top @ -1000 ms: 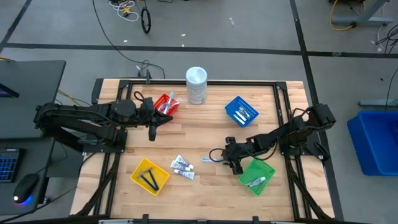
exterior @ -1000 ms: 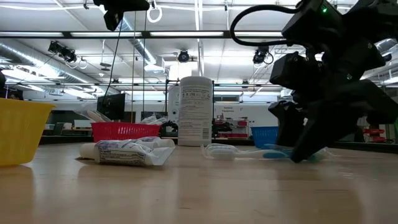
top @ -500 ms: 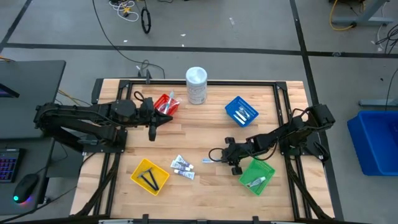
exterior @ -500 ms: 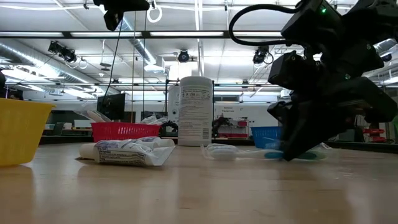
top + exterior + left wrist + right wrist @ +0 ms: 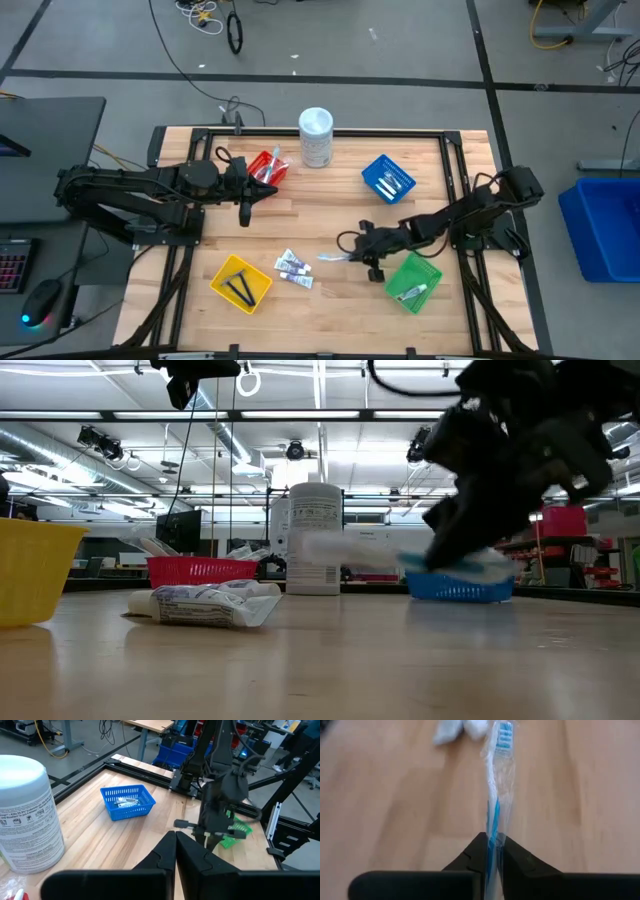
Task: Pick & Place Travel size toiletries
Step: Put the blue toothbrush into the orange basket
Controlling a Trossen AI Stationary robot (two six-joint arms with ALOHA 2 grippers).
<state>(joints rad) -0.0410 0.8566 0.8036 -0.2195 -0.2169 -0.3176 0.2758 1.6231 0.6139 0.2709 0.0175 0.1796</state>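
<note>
My right gripper is shut on a blue-and-white toothbrush in a clear wrapper and holds it above the table's middle, left of the green basket. Three white toothpaste tubes lie flat on the wood near the front. Thin black pieces lie in the yellow basket. My left gripper hangs shut and empty near the red basket, high above the table. My right gripper pinches the toothbrush's handle in its wrapper between its two fingers. The fingers come from the table's right, slanting down, and lie along the brush. The brush sticks out ahead of them toward the table's left, about level and clear of the table.
A tall white cylindrical container stands at the far edge. The blue basket with pale items sits at the far right. The green basket holds a small item. Bare wood lies between the tubes and the red basket.
My right gripper has shut on the toothbrush and risen with it, shifting a little toward the table's left. The toothbrush, which lay on the table, now hangs level and lifted clear.
</note>
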